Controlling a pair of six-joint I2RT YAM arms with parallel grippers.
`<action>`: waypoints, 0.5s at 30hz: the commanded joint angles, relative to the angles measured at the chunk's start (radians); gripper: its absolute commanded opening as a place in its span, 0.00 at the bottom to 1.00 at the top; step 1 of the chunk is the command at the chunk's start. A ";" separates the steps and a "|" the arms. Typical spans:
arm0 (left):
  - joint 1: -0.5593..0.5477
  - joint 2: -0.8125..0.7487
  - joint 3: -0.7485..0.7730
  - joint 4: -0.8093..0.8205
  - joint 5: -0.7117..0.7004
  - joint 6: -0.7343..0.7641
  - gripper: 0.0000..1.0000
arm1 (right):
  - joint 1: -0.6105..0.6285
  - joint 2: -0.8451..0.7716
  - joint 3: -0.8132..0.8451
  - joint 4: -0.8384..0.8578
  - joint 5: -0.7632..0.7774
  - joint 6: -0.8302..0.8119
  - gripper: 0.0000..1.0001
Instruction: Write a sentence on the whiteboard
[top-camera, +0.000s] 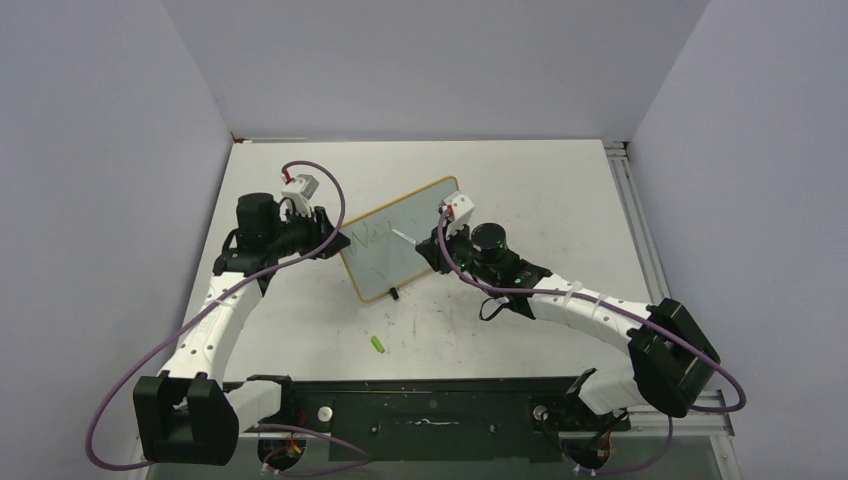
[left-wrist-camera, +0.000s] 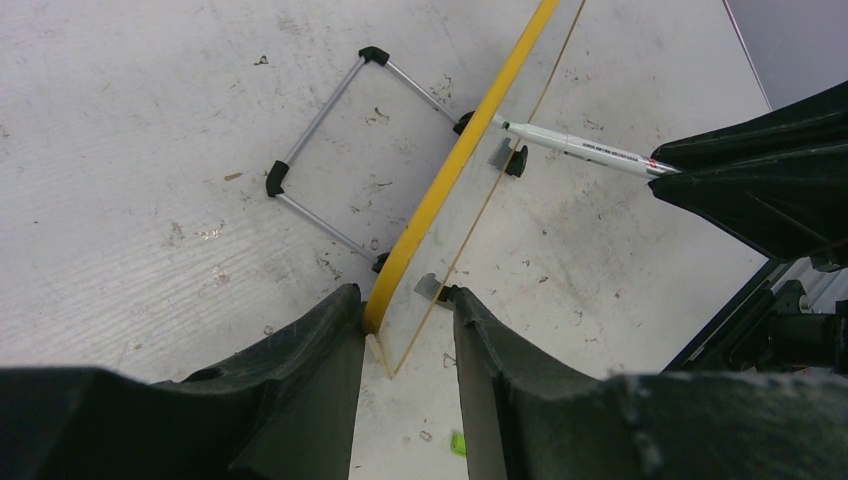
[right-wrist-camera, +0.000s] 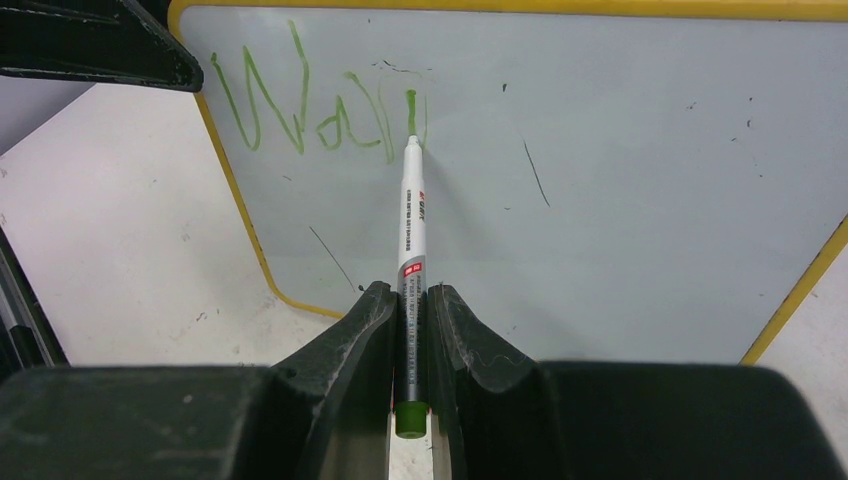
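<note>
So the whiteboard (top-camera: 405, 240) is propped up on its wire stand (left-wrist-camera: 330, 150) on the table (top-camera: 560, 190), and the left gripper (left-wrist-camera: 405, 310) is part open around the yellow frame at one short edge, not yet clamped on it. The right gripper (right-wrist-camera: 408, 300) is closed around a white marker (right-wrist-camera: 411, 230), which sticks straight out from the jaws at the board's face. Its tip touches the white surface right at the last green stroke. The sentence (right-wrist-camera: 300, 100) is only a few letters in, something like "Wal", bunched in the top corner next to that short edge. All the blank space lies away from that edge, along the board's long side. My guess is the next strokes need the right arm to slide the tip that way, and the right arm is the nearer one to that blank stretch anyway.
</note>
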 joint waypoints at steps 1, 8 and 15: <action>-0.001 -0.010 0.020 0.041 0.033 0.009 0.35 | -0.002 -0.024 0.022 0.093 0.061 0.008 0.05; -0.001 -0.012 0.019 0.043 0.036 0.008 0.35 | -0.001 -0.025 0.026 0.131 0.061 0.014 0.05; 0.000 -0.009 0.020 0.042 0.038 0.008 0.35 | -0.004 -0.022 0.031 0.138 0.075 0.014 0.05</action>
